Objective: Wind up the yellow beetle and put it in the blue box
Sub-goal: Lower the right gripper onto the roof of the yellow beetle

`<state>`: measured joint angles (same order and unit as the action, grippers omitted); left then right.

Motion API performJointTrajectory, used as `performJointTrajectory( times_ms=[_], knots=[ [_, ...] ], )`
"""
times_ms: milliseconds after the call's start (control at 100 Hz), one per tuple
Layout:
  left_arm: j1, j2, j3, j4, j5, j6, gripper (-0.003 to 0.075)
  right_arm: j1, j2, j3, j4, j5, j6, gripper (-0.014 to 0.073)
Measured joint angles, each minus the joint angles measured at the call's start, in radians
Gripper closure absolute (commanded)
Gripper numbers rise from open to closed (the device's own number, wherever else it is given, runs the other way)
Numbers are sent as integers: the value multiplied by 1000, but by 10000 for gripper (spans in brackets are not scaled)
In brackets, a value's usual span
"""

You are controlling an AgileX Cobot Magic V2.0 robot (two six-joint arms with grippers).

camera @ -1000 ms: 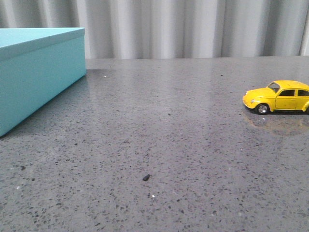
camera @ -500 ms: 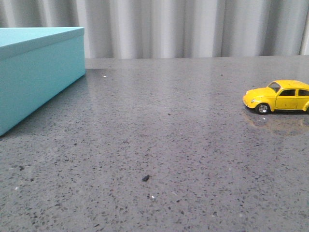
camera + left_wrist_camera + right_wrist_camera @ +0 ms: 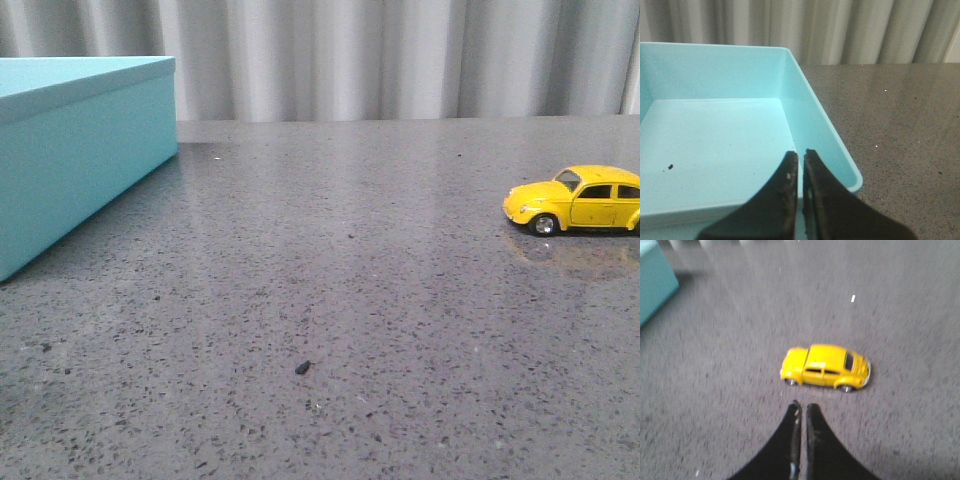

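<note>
Standing on all four wheels, the yellow beetle (image 3: 577, 200) sat at the right edge of the grey speckled table (image 3: 350, 290), well apart from the blue box (image 3: 80, 150) at far left. Right gripper (image 3: 801, 412): above the table near the car, fingers nearly together, empty. Left gripper (image 3: 800, 162): over the open box, fingers nearly together, empty.

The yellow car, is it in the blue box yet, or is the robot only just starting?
Only just starting. Nothing looks done: the yellow beetle sits on the grey table, far from the blue box, whose inside is bare except for a few dark specks. In hand: nothing. The right gripper hovers near the car with its jaws together, and the left gripper is over the box, also shut. Left: grab, wind up, store.
</note>
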<state>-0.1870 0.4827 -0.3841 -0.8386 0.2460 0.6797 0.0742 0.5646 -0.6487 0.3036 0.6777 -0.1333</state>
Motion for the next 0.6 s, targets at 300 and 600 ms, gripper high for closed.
performJointTrajectory(
  times_ms=[300,600],
  knots=[
    [-124,42,-25,1,-2,0,741,0,416,-318,-23,374,0,645],
    [-189,42,-25,1,-2,0,741,2,685,-514,-60,430,0,645]
  ],
)
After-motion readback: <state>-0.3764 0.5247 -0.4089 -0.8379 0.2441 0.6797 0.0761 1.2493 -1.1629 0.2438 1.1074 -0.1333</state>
